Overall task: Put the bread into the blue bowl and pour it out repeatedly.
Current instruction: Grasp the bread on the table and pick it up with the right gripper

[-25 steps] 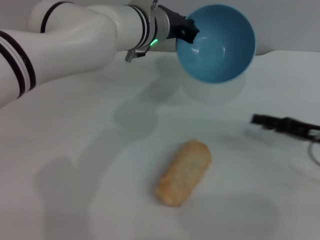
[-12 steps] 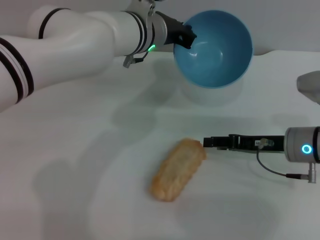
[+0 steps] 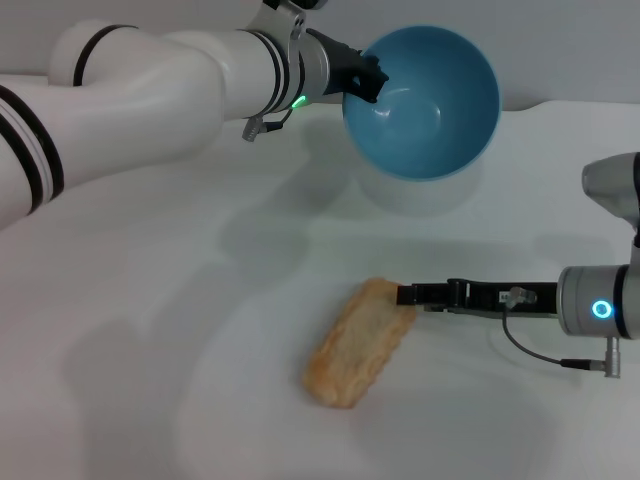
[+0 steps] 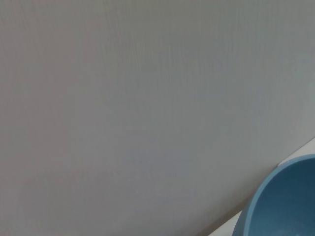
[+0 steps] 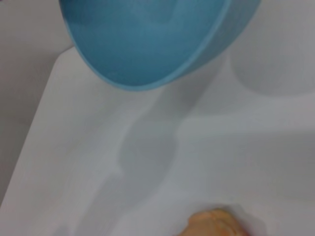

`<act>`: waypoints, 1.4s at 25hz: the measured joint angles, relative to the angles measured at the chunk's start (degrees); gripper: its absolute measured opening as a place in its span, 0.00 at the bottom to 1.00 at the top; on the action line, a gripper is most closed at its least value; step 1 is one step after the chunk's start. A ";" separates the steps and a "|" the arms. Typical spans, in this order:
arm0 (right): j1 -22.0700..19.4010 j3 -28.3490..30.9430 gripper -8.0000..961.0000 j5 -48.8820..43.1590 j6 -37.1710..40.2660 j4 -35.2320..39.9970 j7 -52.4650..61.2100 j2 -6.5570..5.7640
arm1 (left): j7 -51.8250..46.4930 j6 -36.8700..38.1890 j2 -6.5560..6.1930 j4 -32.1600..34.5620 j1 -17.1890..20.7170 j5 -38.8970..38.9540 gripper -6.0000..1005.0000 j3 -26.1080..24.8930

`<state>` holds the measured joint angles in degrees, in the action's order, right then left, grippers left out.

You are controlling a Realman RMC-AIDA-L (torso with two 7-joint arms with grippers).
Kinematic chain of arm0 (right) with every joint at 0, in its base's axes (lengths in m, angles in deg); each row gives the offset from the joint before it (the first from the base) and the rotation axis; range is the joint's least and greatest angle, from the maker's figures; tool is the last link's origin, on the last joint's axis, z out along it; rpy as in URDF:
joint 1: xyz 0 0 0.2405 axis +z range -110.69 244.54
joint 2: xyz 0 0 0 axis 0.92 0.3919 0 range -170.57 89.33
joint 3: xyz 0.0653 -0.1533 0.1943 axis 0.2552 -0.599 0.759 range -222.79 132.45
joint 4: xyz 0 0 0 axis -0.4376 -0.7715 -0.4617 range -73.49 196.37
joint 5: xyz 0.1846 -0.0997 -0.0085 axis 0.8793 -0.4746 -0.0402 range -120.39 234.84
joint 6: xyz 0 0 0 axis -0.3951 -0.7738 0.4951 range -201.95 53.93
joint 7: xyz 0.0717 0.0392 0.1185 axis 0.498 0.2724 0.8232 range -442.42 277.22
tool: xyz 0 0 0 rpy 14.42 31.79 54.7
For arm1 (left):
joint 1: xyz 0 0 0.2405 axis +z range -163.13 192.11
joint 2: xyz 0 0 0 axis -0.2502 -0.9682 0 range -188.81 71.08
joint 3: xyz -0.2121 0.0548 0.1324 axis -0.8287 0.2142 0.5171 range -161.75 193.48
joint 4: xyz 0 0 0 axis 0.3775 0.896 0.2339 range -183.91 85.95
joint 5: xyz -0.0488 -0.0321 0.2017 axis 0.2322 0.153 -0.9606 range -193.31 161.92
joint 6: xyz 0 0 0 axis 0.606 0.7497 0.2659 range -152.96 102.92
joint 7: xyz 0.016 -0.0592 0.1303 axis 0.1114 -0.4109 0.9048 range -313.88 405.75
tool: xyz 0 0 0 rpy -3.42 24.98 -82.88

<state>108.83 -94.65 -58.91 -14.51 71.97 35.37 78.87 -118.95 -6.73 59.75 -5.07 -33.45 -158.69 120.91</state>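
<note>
a white table (image 3: 150, 300) fills the head view, with the robot's left arm (image 3: 150, 80) reaching across its far side. at the end of that arm the left gripper (image 3: 362, 72) is clamped on the left rim of the blue bowl (image 3: 425, 100), which hangs above the table, empty and tipped so its hollow faces the camera; a soft shadow lies on the table beneath it. the left wrist view catches only a curve of the bowl's rim (image 4: 280, 206) against a grey wall.

lower down, the bread (image 3: 358, 342) lies flat on the table with its pale golden side up, well apart from the bowl and nearer the robot. its long axis runs diagonally, from the near-left end up to a far-right end.

the right gripper (image 3: 405, 294) comes in low from the robot's right, its slim dark fingers slanting down to the table and their tips touching or just beside the loaf's far-right end. whether those fingers stand apart or together cannot be told here. the right wrist view shows the loaf's end (image 5: 214, 223) at its edge and the bowl (image 5: 157, 39) beyond.

the loaf lies directly ahead of the right claw, toward the robot's left, and slanted to its approach; the right arm is plainly the nearer one for the pickup.
</note>
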 joint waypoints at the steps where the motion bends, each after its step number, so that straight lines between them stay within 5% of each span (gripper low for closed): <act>1: 0.07 0.12 0.64 0.05 -0.24 -0.22 -0.02 0.07 | 0.00 0.00 0.01 0.00 0.00 0.00 0.00 0.00; 9: 2.27 -0.50 0.64 5.63 -4.00 -5.50 -3.53 0.22 | 0.00 -0.17 0.12 0.01 -0.02 0.01 0.00 0.05; 32: 3.41 -0.65 0.63 3.67 -4.22 -8.05 -2.41 -0.11 | 0.00 -0.37 0.12 0.04 0.55 0.62 0.00 0.21; 35: 3.49 -0.70 0.50 3.01 -4.43 -8.00 -2.45 -0.07 | 0.01 -0.36 0.12 0.04 0.57 0.62 0.00 0.22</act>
<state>112.32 -95.35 -55.90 -18.95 63.97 32.92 78.79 -118.95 -7.09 59.87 -5.03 -32.88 -158.08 121.13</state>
